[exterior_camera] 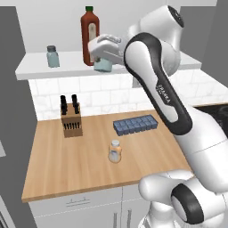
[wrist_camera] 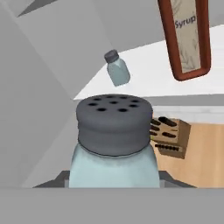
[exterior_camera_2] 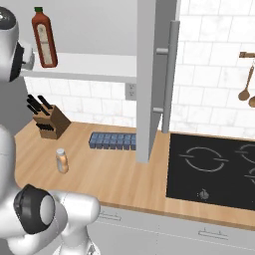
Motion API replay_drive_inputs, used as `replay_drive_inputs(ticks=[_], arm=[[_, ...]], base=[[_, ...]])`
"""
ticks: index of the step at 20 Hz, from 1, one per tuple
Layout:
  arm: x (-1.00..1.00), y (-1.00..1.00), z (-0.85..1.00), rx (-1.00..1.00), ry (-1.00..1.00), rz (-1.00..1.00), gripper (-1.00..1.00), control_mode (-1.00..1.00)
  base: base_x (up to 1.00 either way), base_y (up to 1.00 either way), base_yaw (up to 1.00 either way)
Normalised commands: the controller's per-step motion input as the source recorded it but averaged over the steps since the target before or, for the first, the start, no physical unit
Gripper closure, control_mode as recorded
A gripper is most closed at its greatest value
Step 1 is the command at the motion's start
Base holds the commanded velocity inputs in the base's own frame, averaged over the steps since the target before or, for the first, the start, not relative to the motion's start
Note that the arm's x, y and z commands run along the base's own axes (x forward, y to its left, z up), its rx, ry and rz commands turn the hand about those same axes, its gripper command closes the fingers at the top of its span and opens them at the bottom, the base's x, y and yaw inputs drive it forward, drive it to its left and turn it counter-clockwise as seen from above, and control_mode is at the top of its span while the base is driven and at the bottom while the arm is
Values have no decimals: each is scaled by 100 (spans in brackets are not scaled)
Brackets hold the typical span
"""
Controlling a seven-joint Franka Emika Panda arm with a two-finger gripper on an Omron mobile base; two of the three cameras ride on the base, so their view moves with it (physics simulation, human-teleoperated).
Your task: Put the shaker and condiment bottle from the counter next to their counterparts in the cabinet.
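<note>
My gripper (exterior_camera: 103,61) is shut on the pale teal shaker (exterior_camera: 103,66), held at the front edge of the white cabinet shelf (exterior_camera: 44,67), just right of the tall red bottle (exterior_camera: 90,35). Whether the shaker rests on the board I cannot tell. In the hand view its dark grey cap (wrist_camera: 113,124) looms close, with the twin shaker (wrist_camera: 117,68) and the red bottle (wrist_camera: 186,39) standing on the shelf beyond. The twin shaker (exterior_camera: 53,56) stands at the shelf's left. Down on the wooden worktop stands the squat orange condiment bottle (exterior_camera: 115,151), also seen as the small bottle (exterior_camera_2: 62,161).
A knife block (exterior_camera: 71,118) stands at the worktop's back left, and a blue segmented tray (exterior_camera: 136,124) lies near the wall. To the right are a tall grey cabinet panel (exterior_camera_2: 157,74) and a black cooktop (exterior_camera_2: 214,169). Wooden utensils (exterior_camera_2: 246,82) hang on the tiles.
</note>
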Motion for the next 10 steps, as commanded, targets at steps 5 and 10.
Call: replay_drive_inputs(ticks=[5,10], arm=[[35,8,-11,-4,-26,-1,100,-100],[22,29,-7,-3,-2,0,100,-100]], base=[[0,0,0],[0,0,0]])
